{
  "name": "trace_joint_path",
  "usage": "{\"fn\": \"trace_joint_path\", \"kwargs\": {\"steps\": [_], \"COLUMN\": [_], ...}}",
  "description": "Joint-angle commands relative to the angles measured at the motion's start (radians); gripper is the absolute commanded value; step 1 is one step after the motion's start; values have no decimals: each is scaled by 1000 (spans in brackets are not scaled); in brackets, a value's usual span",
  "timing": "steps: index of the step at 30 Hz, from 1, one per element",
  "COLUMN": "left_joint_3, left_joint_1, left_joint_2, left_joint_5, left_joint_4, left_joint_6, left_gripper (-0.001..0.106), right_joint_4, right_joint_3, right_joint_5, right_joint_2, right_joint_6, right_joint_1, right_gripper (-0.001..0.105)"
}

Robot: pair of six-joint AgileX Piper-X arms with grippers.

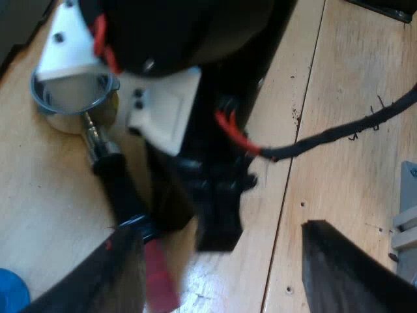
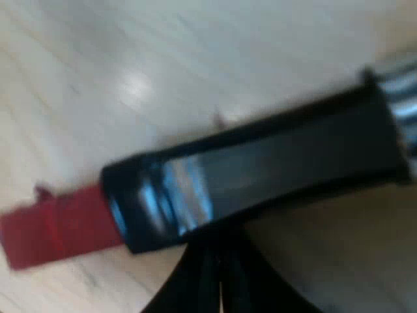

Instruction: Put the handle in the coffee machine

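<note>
We found the holder (image 1: 104, 153) lying loose on the wooden table (image 1: 339, 130), its dark handle (image 2: 273, 160) running toward five o'clock from the metal basket (image 1: 65, 120) to the red end (image 2: 55, 225) | our right gripper (image 2: 218, 257) was at the handle, grip we could not tell | our left gripper (image 1: 219, 229) was spread wide near the red end, holding nothing | blue tamper (image 1: 10, 290) at seven o'clock from the basket.

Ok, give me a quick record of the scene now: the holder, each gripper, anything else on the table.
holder: metal holder lying loose on the wooden table
handle: dark, with red end
left gripper: open, holding nothing, near the red end
right gripper: at the dark handle; grip unclear
other: blue object on the table, unidentifiable
</note>
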Motion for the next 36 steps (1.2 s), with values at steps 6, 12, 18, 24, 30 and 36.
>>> {"fn": "trace_joint_path", "kwargs": {"steps": [6,12,18,24,30,36], "left_joint_3": [0,-18,-53,-53,-53,-53], "left_joint_1": [2,50,114,118,118,118], "left_joint_2": [-3,-28,-104,-170,-244,-323], "left_joint_5": [1,-10,-10,-7,-7,-7], "left_joint_4": [16,49,83,125,181,256], "left_joint_6": [-1,-1,-1,-1,-1,-1], "left_gripper": [55,55,55,55,55,55], "right_joint_4": [-97,-42,89,226,305,359], "right_joint_3": [-33,-36,-61,-108,-162,-192], "right_joint_5": [85,86,132,210,280,317], "right_joint_2": [34,-20,-141,-261,-368,-444], "right_joint_6": [-7,-16,-57,-93,-107,-121], "right_joint_1": [5,5,5,5,5,5], "right_gripper": [0,0,0,0,7,58]}}
